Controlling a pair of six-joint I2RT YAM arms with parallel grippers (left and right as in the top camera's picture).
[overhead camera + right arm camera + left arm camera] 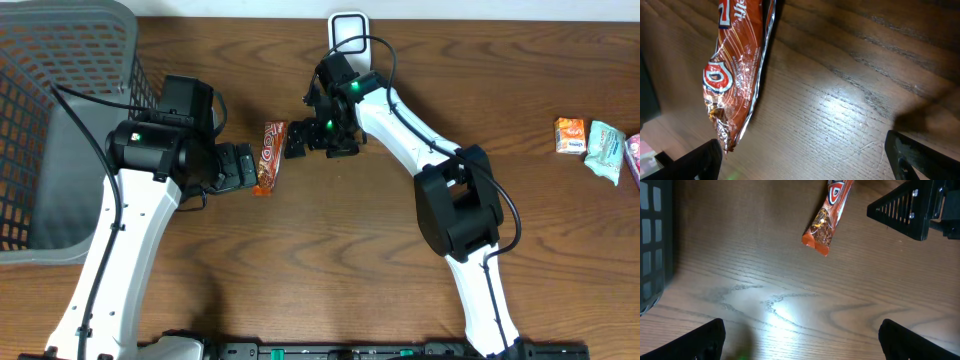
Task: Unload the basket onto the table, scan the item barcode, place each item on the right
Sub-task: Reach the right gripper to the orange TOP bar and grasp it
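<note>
An orange-brown snack bar wrapper (268, 158) lies flat on the wooden table, between both grippers. My left gripper (245, 167) sits just left of it, open, with nothing between its fingers. In the left wrist view the bar (827, 217) lies ahead of the open gripper (802, 347), apart from it. My right gripper (297, 140) stands just right of the bar's far end, open and empty. In the right wrist view the bar (737, 70) lies by the left fingertip (700, 160) of the open gripper (805, 162). No barcode shows.
A white scanner-like device (347, 28) stands at the table's back edge behind the right arm. A grey mesh basket (60, 60) fills the left side. Three small snack packets (570, 135) lie at the far right.
</note>
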